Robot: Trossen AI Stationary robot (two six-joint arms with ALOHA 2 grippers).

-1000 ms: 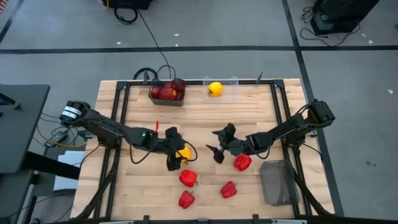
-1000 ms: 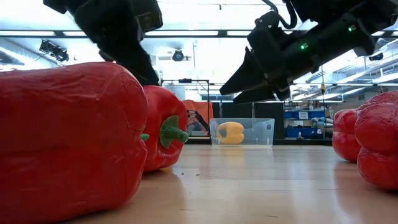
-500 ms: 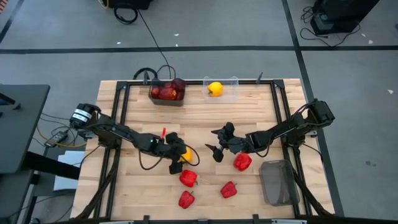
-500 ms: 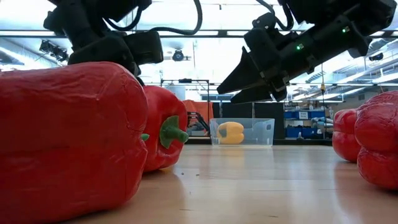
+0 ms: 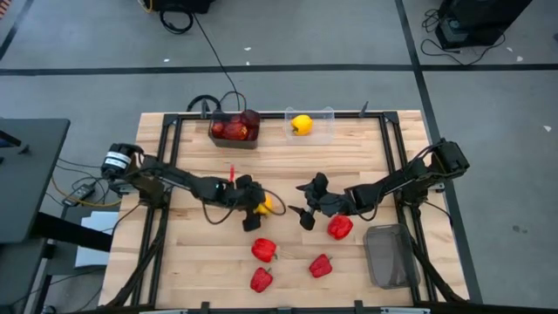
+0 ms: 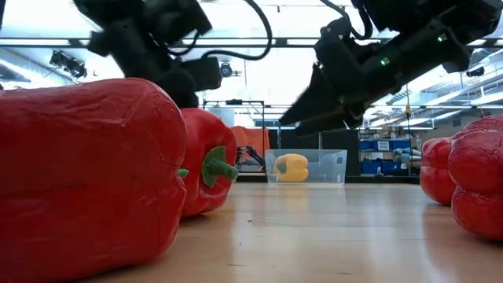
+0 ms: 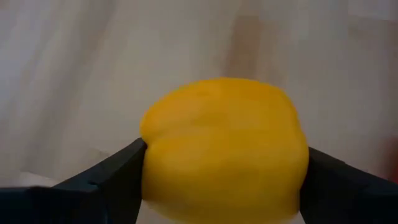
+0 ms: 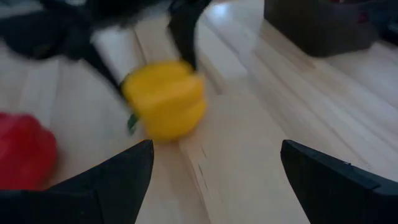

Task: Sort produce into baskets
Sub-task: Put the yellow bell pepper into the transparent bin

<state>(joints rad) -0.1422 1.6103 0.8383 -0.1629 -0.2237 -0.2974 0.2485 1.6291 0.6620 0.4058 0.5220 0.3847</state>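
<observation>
A yellow bell pepper (image 7: 224,149) sits between the fingers of my left gripper (image 5: 259,212) at the table's middle, and the gripper is shut on it. My right gripper (image 5: 305,206) hangs open just to the right of it, above the wood, with nothing between its fingers (image 8: 124,180). A red pepper (image 5: 340,228) lies by the right gripper. Three more red peppers (image 5: 264,250) lie toward the near edge. Along the far edge a dark bin (image 5: 234,133) holds maroon fruits, and a clear bin (image 5: 324,131) holds a second yellow pepper (image 5: 301,125). A mesh bin (image 5: 388,255) stands near right. My left gripper pinches the yellow pepper between its two fingers, one on each side wall (image 7: 149,158). The fingers slant down at it from the table's left. Whether the pepper's underside rests on the wood or hangs just clear of it, I cannot tell.
A black frame (image 5: 170,148) runs along the table's edges and corners. Cables (image 5: 214,61) lead off behind the dark bin. Bare wood (image 5: 288,166) lies between the grippers and the far bins. In the low view, big red peppers (image 6: 86,173) fill the near left.
My left gripper has come down and gone toward the table's right, over the yellow pepper, and its fingers now stand against the pepper's sides. The pepper has shifted a little toward the far right.
</observation>
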